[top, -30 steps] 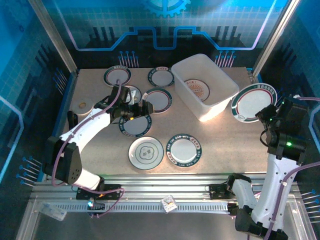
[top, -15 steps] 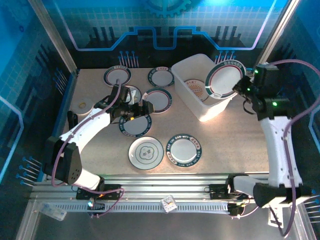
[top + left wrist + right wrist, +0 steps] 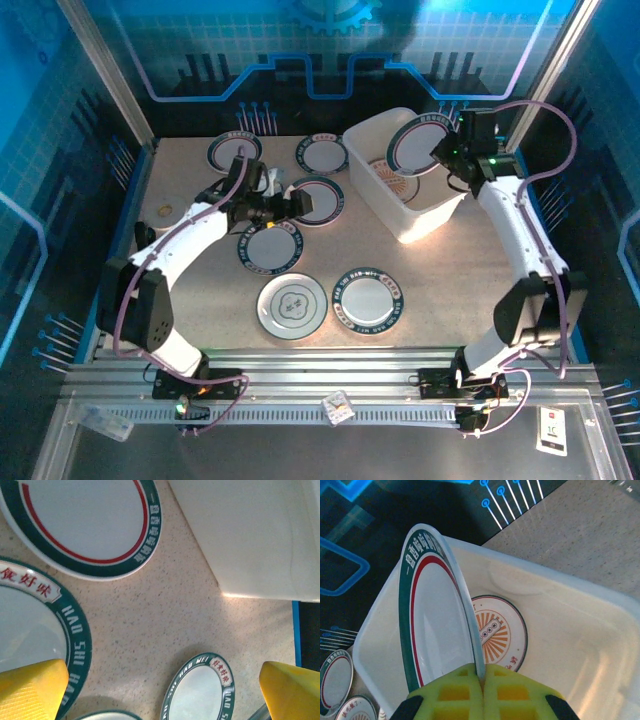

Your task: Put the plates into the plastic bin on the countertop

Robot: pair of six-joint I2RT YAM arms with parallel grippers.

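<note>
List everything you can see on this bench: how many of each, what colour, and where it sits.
loose plates: six in clear sight, pale centres, five with dark green rims and one with a pale rim, spread over the countertop left of the bin
sunburst plate: one, orange centre, flat on the bin floor
held plate: one, white with a red ring and green rim, on edge over the bin
plastic bin: one, translucent white, back right of the countertop
small disc: one, cream, near the left edge
left gripper: yellow fingers, open, above the loose plates
right gripper: yellow-green fingers, shut on the held plate's rim
</note>
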